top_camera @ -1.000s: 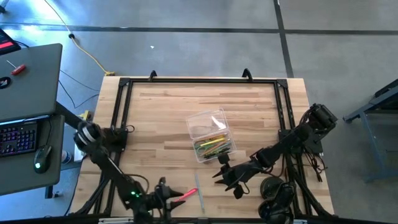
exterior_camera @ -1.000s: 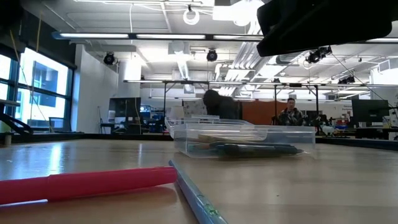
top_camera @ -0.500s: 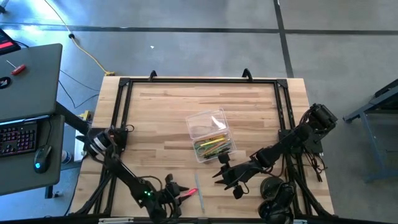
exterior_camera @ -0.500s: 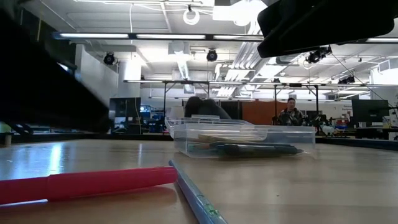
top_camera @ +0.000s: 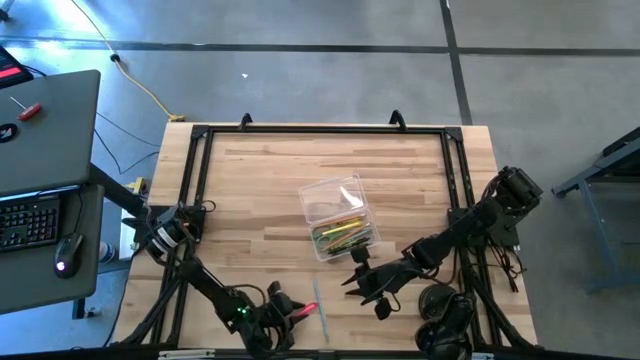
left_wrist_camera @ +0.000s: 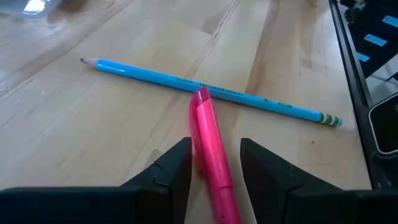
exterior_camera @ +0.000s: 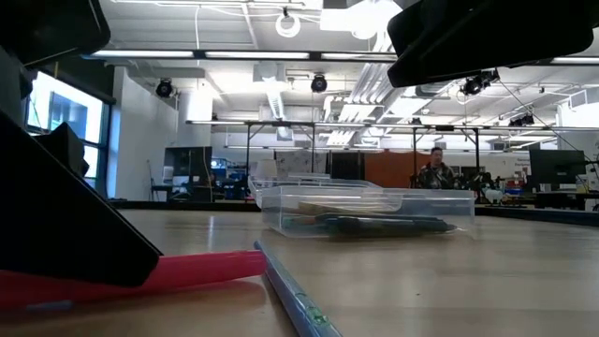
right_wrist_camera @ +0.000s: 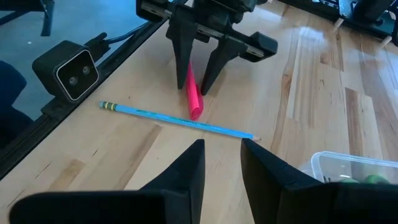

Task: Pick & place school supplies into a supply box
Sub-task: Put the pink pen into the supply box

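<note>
**Left gripper straddles the pink pen, in line with it**

The table (top_camera: 260, 190) carries the box (top_camera: 338, 218) near its middle, already holding several pens and pencils. Two supplies lie loose on the wood near the front edge, well apart from the box: a pink pen (left_wrist_camera: 210, 149) and a blue pencil (left_wrist_camera: 211, 92).

The right arm waits between the box and the loose pieces. The right gripper (right_wrist_camera: 222, 163) hangs above the wood with its fingers apart and nothing between them, looking toward the pen and pencil.

The left gripper (left_wrist_camera: 214, 163) is at the front edge, low over the table. Its fingers are apart, one on each side of the pen, and not clamped on it. The right wrist view shows the same thing from the far side, with both dark fingers reaching down to the wood beside the pink body.

The relation that matters is that the pen's long axis runs straight away from the left gripper, along the gap between the fingers. Closing would therefore squeeze across the pen's narrow width, which looks like the right grip. The pen's far tip meets the pencil near its middle, and the pencil lies crosswise to it. I cannot tell whether the tip touches or rests on the pencil. A lift may nudge the pencil.
</note>
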You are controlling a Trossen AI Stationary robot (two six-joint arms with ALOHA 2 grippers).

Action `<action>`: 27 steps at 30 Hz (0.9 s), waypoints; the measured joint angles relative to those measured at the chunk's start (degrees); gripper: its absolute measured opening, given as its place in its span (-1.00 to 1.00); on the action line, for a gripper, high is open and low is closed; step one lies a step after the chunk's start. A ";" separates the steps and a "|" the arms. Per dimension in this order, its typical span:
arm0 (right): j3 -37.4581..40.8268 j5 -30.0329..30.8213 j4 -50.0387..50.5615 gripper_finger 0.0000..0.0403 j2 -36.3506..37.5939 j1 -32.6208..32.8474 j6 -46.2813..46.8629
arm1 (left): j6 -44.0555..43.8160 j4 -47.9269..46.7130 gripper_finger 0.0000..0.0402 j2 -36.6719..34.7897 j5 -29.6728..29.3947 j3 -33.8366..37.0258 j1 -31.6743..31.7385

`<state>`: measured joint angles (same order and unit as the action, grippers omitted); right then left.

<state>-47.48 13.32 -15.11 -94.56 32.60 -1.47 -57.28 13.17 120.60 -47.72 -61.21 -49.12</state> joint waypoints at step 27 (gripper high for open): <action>0.00 -0.12 0.07 -0.59 0.02 0.04 2.42 | -4.88 -2.98 -0.16 2.38 3.62 -0.29 -0.07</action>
<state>-47.48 13.21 -15.04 -94.54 32.64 0.95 -62.16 10.19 122.97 -44.10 -61.50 -49.19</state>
